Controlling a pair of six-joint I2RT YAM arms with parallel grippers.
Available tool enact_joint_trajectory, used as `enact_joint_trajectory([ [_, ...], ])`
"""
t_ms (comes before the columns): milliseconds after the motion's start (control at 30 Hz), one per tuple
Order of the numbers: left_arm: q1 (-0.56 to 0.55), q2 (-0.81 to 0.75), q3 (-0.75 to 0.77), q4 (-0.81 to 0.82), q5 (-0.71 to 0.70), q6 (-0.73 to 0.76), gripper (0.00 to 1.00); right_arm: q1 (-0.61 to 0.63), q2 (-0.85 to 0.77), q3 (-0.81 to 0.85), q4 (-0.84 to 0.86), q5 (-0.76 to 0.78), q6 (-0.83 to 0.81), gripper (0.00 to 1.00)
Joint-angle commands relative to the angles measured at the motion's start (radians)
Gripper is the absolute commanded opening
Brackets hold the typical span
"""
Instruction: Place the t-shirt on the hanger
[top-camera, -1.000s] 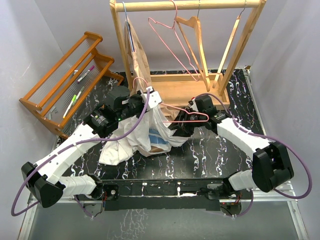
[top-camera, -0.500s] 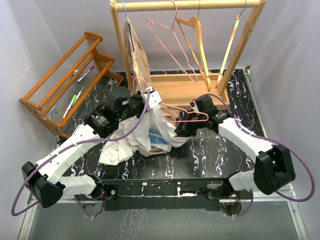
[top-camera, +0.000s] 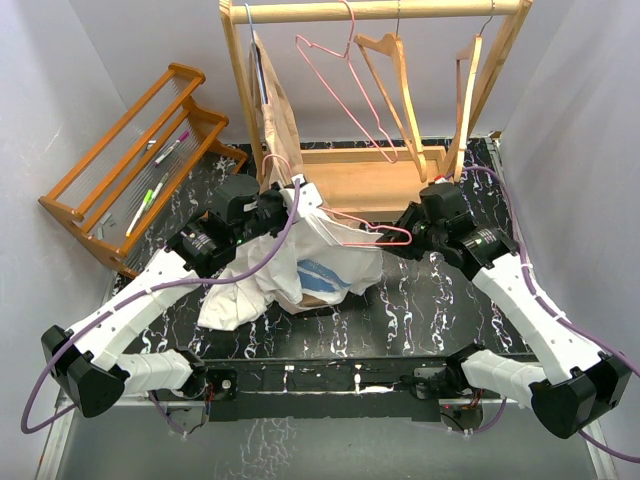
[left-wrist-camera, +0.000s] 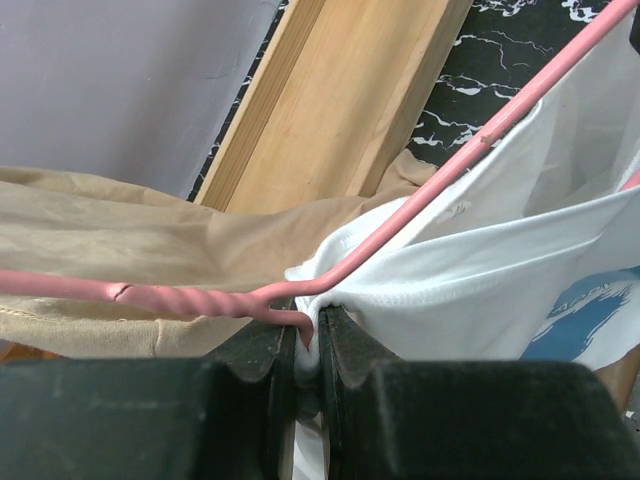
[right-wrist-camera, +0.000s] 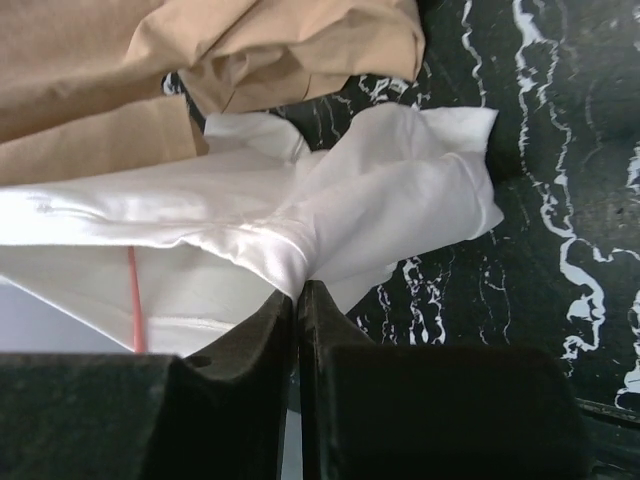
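Note:
The white t-shirt (top-camera: 320, 262) with its blue print lies bunched mid-table, partly drawn over the pink hanger (top-camera: 372, 232). My left gripper (top-camera: 291, 204) is shut at the hanger's neck. In the left wrist view its jaws (left-wrist-camera: 308, 338) pinch the white collar (left-wrist-camera: 470, 270) together with the twisted pink wire (left-wrist-camera: 420, 195). My right gripper (top-camera: 408, 234) is at the hanger's right tip, shut on a fold of the t-shirt (right-wrist-camera: 380, 210); the jaws (right-wrist-camera: 298, 288) meet on white cloth. A short piece of pink wire (right-wrist-camera: 132, 300) shows under the fabric.
Behind stands the wooden rack (top-camera: 380, 12), carrying a beige garment (top-camera: 275, 110), a second pink hanger (top-camera: 340, 85) and light-wood hangers (top-camera: 400, 85). Its base board (top-camera: 370, 180) is just beyond both grippers. An orange wooden shelf (top-camera: 140, 160) with pens sits at the left.
My right gripper has shut on the t-shirt's fabric and the right arm has swung to the right, drawing the cloth along the hanger. The left gripper has stayed in place.

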Motion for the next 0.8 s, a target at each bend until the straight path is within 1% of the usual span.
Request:
enact_joint_trajectory([
  [0,-0.003,-0.025,-0.004,-0.005,-0.048,0.019,0.00,0.004,-0.012,0.083,-0.061,0.165,0.014,0.08],
  [167,-0.003,-0.009,-0.003,-0.019,-0.094,0.049,0.00,0.003,-0.022,0.126,-0.121,0.251,0.000,0.08],
  [333,-0.003,0.033,0.004,-0.030,-0.204,0.082,0.00,0.003,-0.024,0.166,-0.156,0.307,-0.003,0.08],
  [667,-0.028,0.107,0.020,-0.034,-0.301,0.154,0.00,0.003,0.000,0.236,-0.169,0.357,-0.031,0.08],
  [767,-0.045,0.137,0.037,-0.029,-0.368,0.149,0.00,0.003,0.014,0.250,-0.169,0.347,-0.046,0.08],
])
